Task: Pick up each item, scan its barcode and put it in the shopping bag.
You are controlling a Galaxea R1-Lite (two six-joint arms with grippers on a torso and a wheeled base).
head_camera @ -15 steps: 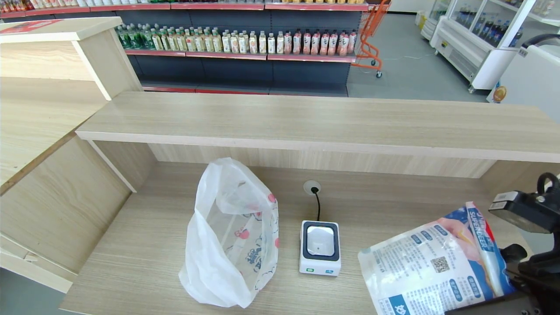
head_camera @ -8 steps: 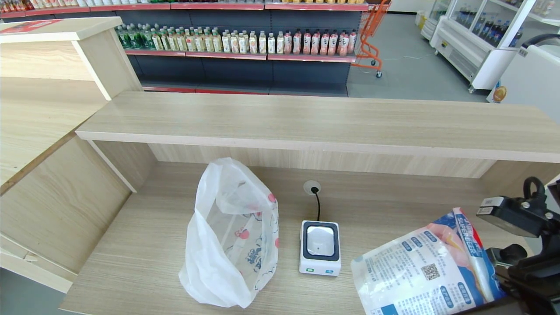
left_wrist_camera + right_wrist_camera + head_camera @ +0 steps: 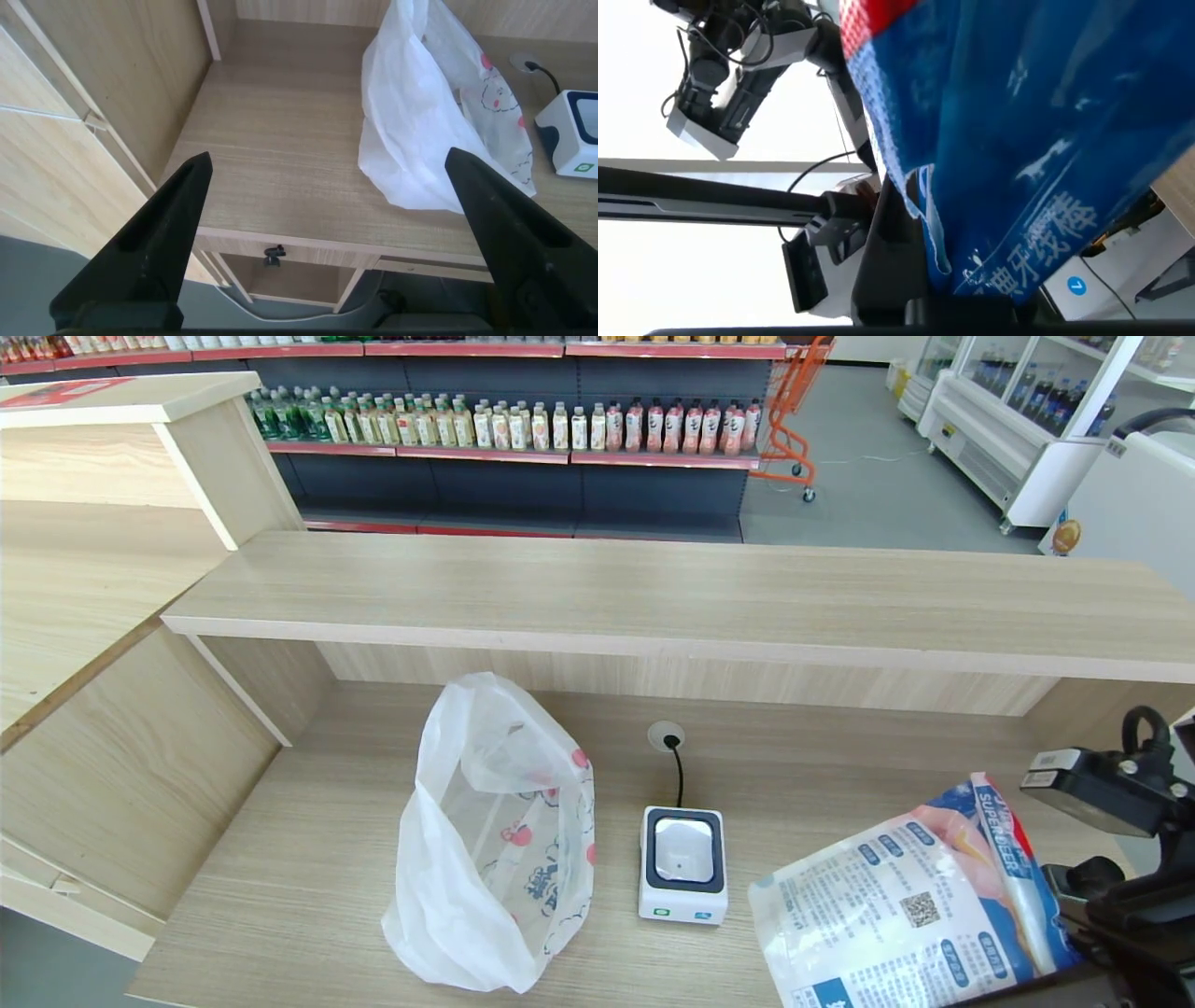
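Observation:
A large blue and white bag of dental floss picks, printed back with a square code facing up, hangs above the counter's near right corner. My right gripper (image 3: pixel 1074 901) is shut on its right edge; in the right wrist view the bag's blue film (image 3: pixel 1018 140) sits pinched against a dark finger (image 3: pixel 887 252). The white barcode scanner (image 3: pixel 682 863) with its dark window stands just left of the bag. Further left, the white plastic shopping bag (image 3: pixel 495 840) stands with its mouth open. My left gripper (image 3: pixel 327 247) hovers open above the counter's near left edge, with the shopping bag (image 3: pixel 420 112) ahead of it.
A raised wooden ledge (image 3: pixel 653 597) runs along the back of the counter, and a wooden side wall (image 3: pixel 140 756) closes the left. The scanner's cable drops into a round hole (image 3: pixel 666 735). Shelves of bottles (image 3: pixel 504 425) stand far behind.
My right gripper has carried the bag of dental floss picks a little to the left, nearer the scanner. The shopping bag and scanner have not moved.

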